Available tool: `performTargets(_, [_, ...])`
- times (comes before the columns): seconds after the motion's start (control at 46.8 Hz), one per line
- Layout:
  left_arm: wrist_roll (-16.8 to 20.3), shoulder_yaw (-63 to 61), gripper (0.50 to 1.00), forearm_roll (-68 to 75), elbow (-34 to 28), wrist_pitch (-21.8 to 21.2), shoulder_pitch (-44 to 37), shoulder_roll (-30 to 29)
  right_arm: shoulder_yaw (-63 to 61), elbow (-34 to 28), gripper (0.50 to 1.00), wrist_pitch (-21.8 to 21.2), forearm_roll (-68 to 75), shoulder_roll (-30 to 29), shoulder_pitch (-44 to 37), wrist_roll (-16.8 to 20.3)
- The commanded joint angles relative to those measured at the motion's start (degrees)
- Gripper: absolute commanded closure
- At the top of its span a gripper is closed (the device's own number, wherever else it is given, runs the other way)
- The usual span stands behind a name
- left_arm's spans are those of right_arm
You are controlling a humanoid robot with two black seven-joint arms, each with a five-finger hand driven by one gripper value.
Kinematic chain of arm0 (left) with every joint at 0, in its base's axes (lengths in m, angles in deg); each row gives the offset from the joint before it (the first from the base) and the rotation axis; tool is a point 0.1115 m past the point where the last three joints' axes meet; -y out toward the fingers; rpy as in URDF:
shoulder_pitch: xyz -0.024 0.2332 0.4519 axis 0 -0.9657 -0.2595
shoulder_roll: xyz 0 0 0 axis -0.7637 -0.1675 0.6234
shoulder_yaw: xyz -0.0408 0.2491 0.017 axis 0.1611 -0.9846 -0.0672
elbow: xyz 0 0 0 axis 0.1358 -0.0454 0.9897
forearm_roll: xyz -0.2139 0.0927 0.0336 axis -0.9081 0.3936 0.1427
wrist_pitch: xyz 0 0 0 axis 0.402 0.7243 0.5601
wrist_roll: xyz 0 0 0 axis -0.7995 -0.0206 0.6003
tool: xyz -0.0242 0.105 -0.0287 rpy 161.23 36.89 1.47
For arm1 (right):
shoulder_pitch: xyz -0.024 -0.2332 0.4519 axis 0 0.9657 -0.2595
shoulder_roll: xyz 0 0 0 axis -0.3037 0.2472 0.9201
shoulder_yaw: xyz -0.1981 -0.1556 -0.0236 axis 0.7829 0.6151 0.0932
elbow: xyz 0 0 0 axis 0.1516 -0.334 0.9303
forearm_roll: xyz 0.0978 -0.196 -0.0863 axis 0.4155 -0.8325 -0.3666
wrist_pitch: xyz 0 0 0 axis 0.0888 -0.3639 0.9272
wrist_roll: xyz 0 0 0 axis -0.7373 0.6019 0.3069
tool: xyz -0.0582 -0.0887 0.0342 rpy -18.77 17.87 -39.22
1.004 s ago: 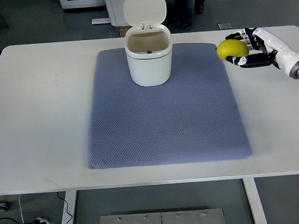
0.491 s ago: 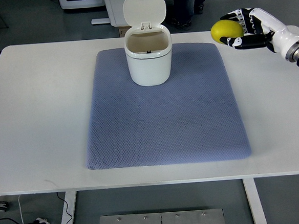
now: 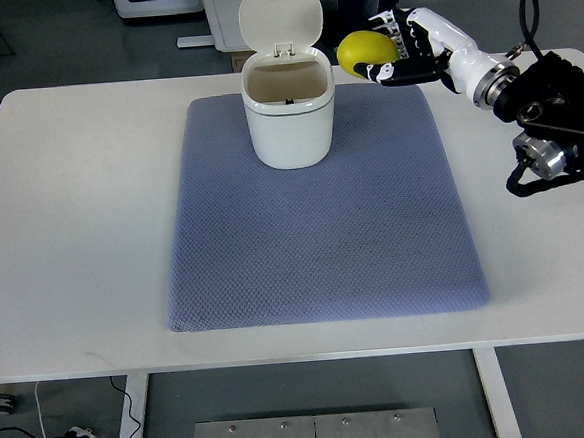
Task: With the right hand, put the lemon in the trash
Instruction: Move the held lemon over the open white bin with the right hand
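Right hand (image 3: 400,49) clamped around lemon (image 3: 367,51), fingers curled over top and underside. Lemon held in air at hand's left end, just right of open white trash bin (image 3: 290,119), above far edge of blue mat (image 3: 323,227). No legible labels or writing anywhere.

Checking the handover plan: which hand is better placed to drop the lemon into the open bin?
The right hand. Its fingers already hold the lemon, just right of the open trash bin. No left arm is in view.
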Motion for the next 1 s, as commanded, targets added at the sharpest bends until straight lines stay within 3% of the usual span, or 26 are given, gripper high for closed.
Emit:
performTargets(0.0, [0.0,0.0,0.500,0.1,0.0,0.0,0.0,0.0,0.0,2.1,0.923,-0.1,0.0,-2.3,-0.7,0.4])
performTargets(0.342, [0.0,0.0,0.500,0.1,0.0,0.0,0.0,0.0,0.1,11.4,0.923,-1.0,0.1,-12.3,-1.8,2.7])
performTargets(0.726, [0.0,0.0,0.500,0.0,0.0,0.0,0.0,0.0,0.2,20.7,0.915,-4.1,1.9,-19.3,-2.2,4.0])
performTargets(0.982, [0.0,0.0,0.500,0.1,0.0,0.0,0.0,0.0,0.2,21.3,0.825,-4.4,1.8,-20.2,-2.1,4.1])
